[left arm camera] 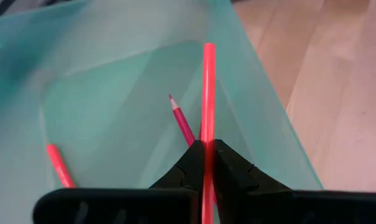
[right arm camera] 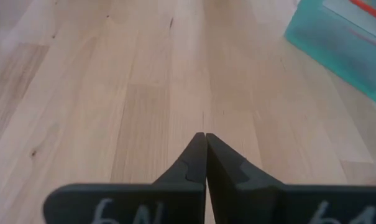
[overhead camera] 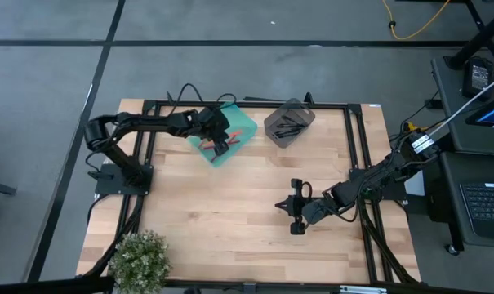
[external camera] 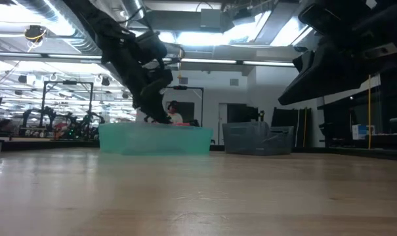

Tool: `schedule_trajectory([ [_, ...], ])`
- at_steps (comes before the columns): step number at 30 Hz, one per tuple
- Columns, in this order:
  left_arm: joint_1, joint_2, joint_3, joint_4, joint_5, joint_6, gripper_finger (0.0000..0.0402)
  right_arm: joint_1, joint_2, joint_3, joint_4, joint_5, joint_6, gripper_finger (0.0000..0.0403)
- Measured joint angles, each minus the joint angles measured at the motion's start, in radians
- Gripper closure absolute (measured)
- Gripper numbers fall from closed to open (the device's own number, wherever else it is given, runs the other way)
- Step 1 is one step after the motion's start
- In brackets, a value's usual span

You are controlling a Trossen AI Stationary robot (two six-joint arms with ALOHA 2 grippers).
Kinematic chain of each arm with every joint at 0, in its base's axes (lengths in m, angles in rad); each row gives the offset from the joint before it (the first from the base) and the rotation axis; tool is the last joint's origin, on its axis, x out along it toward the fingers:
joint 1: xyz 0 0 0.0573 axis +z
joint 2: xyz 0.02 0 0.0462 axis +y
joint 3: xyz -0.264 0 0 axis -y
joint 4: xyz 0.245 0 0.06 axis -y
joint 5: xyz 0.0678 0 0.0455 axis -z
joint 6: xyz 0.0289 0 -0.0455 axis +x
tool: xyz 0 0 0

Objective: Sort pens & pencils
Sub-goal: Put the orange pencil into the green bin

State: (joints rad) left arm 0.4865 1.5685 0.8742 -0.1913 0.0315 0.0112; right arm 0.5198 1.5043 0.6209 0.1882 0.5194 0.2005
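Pale wooden tabletop (overhead camera: 230,212): nearest, the right gripper (overhead camera: 295,208) rests closed and empty. Farther back, the left gripper (left arm camera: 206,152) pinches an orange pencil (left arm camera: 208,93) above the teal bin (overhead camera: 224,135), where several pencils (left arm camera: 181,118) lie. Beside it, pens (overhead camera: 291,124) fill the grey bin (overhead camera: 289,122). Lowering before letting go should keep the pencil from bouncing out.

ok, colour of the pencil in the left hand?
Bright red-orange pencil, clearest in the left wrist view.

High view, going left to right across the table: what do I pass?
Potted plant → left gripper, shut on a pencil over the teal bin → grey bin → right gripper, shut and empty.
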Motion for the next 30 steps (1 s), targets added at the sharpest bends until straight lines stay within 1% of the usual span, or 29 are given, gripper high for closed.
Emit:
schedule_trajectory([
  [6, 0.017, 0.051, 0.031, -0.007, 0.001, 0.023, 0.0388, 0.0, 0.0, 0.0, 0.0, 0.0, 0.0, 0.0399],
  [13, 0.039, 0.05, 0.032, -0.016, 0.016, 0.018, 0.0388, 0.0, 0.0, 0.0, -0.024, 0.001, 0.001, 0.0399],
  [30, 0.027, 0.05, 0.032, -0.019, 0.02, -0.005, 0.0387, 0.0, 0.0, 0.0, -0.026, 0.0, 0.007, 0.0399],
])
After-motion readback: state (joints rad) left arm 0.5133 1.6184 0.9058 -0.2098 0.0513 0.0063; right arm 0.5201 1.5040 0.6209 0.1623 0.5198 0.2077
